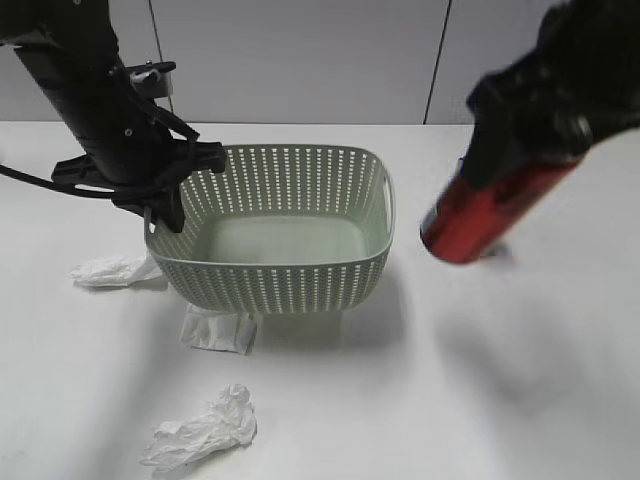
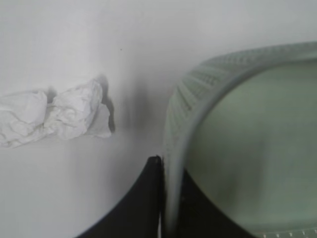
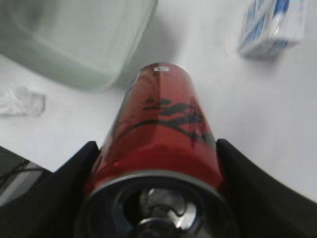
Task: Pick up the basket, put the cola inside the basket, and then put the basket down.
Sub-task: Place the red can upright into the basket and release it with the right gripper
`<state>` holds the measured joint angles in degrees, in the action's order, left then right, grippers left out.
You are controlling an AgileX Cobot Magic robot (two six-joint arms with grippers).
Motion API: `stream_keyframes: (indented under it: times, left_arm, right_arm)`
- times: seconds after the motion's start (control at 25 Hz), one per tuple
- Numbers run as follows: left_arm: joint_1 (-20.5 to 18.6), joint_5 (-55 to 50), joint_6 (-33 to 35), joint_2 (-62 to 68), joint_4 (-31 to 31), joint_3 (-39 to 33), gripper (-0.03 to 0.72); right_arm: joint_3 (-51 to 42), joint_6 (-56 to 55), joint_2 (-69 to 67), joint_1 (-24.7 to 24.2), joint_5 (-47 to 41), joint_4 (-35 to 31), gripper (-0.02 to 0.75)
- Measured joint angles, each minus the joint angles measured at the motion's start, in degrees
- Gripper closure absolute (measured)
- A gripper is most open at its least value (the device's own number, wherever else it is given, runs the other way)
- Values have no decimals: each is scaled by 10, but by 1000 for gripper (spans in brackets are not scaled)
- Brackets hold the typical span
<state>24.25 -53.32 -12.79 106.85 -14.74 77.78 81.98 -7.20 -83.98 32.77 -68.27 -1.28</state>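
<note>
**Basket gripped at left rim, cola held in the air to its right**

Exterior view: the basket (image 1: 285, 235) is held up off the table, roughly level. Inside is bare. The left gripper (image 1: 165, 195) comes in from the upper left and bites the basket's left rim, one finger outside the wall, one inside.

Left wrist view: the basket rim (image 2: 183, 148) runs straight up between the two dark fingers (image 2: 136, 203), which are narrowed on the wall. White table (image 2: 124, 49) to the left of it. A crumpled tissue (image 2: 54, 116) lies on the table, apart from the basket.

Exterior view, right side: the right gripper (image 1: 500, 150) holds the cola (image 1: 480, 215) above the table, to the right of the basket and clear of it. The can is tilted, its lower end pointing down-left toward the basket. Blurred.

Right wrist view: the cola (image 3: 158, 134) is clamped between the two dark fingers (image 3: 64, 183), silver pull-tab end toward the camera, far end pointing at the table beside the basket's corner (image 3: 84, 44). A blue-and-white carton (image 3: 272, 25) lies on the table, upper right, well apart from the can.

Other litter in the exterior view: a tissue (image 1: 115, 268) just left of the basket, a small white packet (image 1: 215, 330) partly under its front edge, another tissue (image 1: 205, 430) nearer the camera.
</note>
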Motion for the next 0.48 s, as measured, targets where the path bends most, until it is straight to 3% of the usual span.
stream_keyframes:
  times: [0.24, 0.48]
  left_arm:
    - [21, 2, 0, 0, 5, 0, 686]
    - [51, 22, 1, 0, 1, 1, 686]
  right_arm:
    - [119, 35, -28, 1, -2, -26, 237]
    - [135, 58, -130, 3, -6, -42, 237]
